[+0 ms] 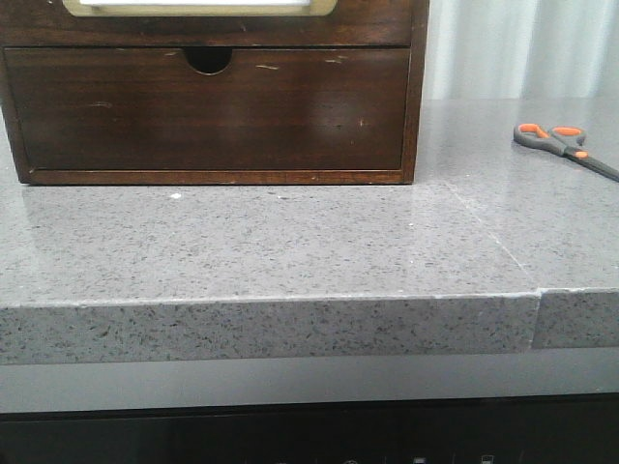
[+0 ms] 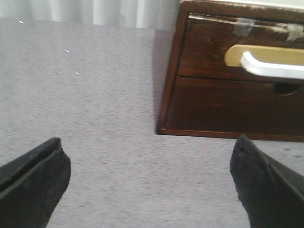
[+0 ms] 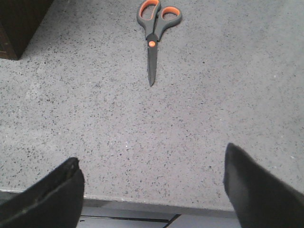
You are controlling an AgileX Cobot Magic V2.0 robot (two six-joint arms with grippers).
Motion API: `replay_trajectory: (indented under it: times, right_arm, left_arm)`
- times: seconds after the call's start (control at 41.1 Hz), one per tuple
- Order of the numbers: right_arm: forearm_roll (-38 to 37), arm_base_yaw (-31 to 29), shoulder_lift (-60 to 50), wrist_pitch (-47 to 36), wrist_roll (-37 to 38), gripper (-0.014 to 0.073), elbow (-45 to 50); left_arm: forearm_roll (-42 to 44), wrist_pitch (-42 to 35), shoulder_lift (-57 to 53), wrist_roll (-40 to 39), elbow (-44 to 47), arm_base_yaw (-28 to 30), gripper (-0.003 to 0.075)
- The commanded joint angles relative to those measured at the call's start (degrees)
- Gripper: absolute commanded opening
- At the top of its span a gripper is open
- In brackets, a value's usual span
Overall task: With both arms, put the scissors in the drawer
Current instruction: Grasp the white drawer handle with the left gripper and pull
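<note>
The scissors (image 1: 564, 145), dark grey with orange-lined loops, lie flat at the far right of the grey counter; they also show in the right wrist view (image 3: 154, 33), blades pointing toward my right gripper. The drawer with the white panel in a tan-gold rim (image 1: 198, 8) is shut at the top of the wooden box; its handle shows in the left wrist view (image 2: 266, 62). My left gripper (image 2: 149, 166) is open and empty over the counter, left of the box. My right gripper (image 3: 152, 175) is open and empty at the counter's front edge. Neither arm shows in the front view.
The plain lower drawer front with a half-round notch (image 1: 208, 60) sits under the panelled drawer. The wooden box (image 1: 213, 116) fills the back left. The counter's front edge (image 1: 290, 329) drops off; a seam (image 1: 537, 290) runs at the right. White curtains (image 1: 522, 48) hang behind.
</note>
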Motion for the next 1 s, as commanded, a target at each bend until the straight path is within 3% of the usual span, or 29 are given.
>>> replay_trajectory:
  times: [0.0, 0.268, 0.706, 0.973]
  right_arm:
    - [-0.8, 0.0, 0.6, -3.9, -0.5, 0.0621, -1.9]
    - [-0.8, 0.0, 0.6, -3.9, -0.5, 0.0621, -1.9]
    - [-0.8, 0.0, 0.6, -3.9, -0.5, 0.0621, -1.9]
    - [-0.8, 0.0, 0.6, -3.9, -0.5, 0.0621, -1.9]
  left_arm:
    - [-7.7, -5.6, 1.8, -0.2, -2.0, -0.4, 0.0672]
    - [-32.3, -7.8, 10.9, 2.6, -2.0, -0.4, 0.0673]
    - [-79.6, -1.7, 26.6, 37.3, -2.6, -0.4, 0.0672]
    - [-99.4, 9.6, 36.4, 51.9, -2.9, -0.4, 0.0672]
